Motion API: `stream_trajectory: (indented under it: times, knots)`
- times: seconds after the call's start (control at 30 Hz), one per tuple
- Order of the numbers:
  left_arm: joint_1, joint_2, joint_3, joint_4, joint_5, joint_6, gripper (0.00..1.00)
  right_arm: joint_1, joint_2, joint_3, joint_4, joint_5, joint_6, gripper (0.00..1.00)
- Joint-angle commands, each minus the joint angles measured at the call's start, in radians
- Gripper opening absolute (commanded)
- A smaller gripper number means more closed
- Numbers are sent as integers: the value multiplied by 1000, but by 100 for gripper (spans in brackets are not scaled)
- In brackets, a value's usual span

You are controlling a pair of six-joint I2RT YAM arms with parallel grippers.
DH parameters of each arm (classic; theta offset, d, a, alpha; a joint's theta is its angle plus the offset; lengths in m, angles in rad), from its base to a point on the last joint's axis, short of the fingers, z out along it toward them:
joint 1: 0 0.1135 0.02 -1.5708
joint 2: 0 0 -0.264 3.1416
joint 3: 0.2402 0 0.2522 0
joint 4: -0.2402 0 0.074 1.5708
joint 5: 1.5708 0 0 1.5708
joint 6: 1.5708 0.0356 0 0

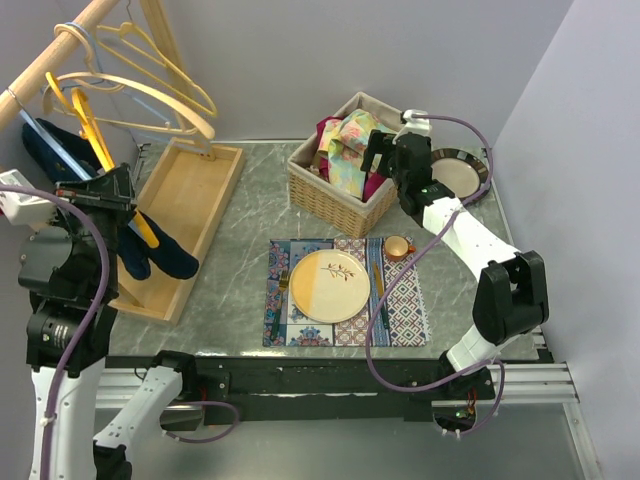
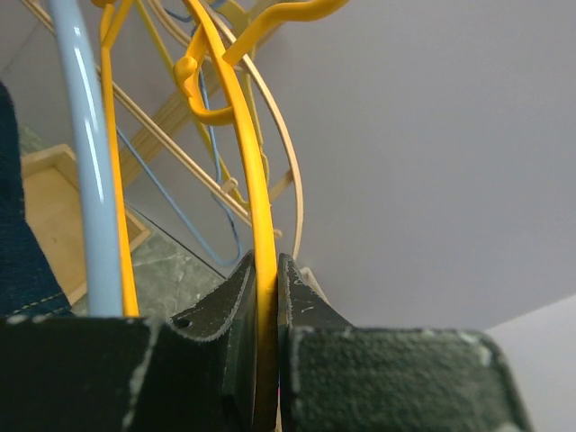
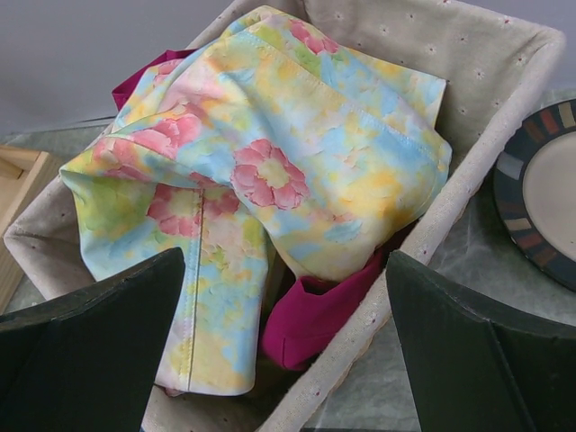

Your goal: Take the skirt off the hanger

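Grey marbled table point(image 1: 250, 200) fills the middle of the top view, with pale walls behind and a wooden rail point(image 1: 60, 45) of hangers rising at the far left corner.

The dark blue skirt point(image 1: 155, 255) hangs beside a yellow hanger point(image 1: 90, 128) at the left edge, above a wooden tray point(image 1: 190, 200). One dark fold droops below the left end effector point(image 1: 112, 195) and another shows beyond it, nearer the rail. The left wrist view shows this end effector point(image 2: 265, 297) narrowed onto the yellow hanger's bar, pads pressed on either side of it, with denim at the frame's left edge. Whether the hook is on the rail I cannot tell.

The hanger's long axis runs from the rail down toward the tray, and the skirt hangs beside it, not on it.

The right end effector point(image 1: 385, 150) is well apart, across the table, jaws spread wide over a basket point(image 1: 335, 205) of floral cloth point(image 3: 288, 153) and holding nothing.

Only the left arm is near, and it is busy with the hanger, while the right arm (the free one) stays still.
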Motion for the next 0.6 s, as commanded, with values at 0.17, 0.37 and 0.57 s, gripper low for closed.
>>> stream_trajectory:
  times: [0.17, 0.37, 0.57]
  knots:
    - [4, 87, 67, 65, -154, -44, 1, -2, -22, 34, 12, -1, -6, 100]
    - [4, 133, 82, 111, -250, -21, 1, 5, -10, 53, -1, 6, -20, 100]
    - [4, 171, 96, 138, -295, -15, 1, 18, -8, 66, -8, 12, -21, 100]
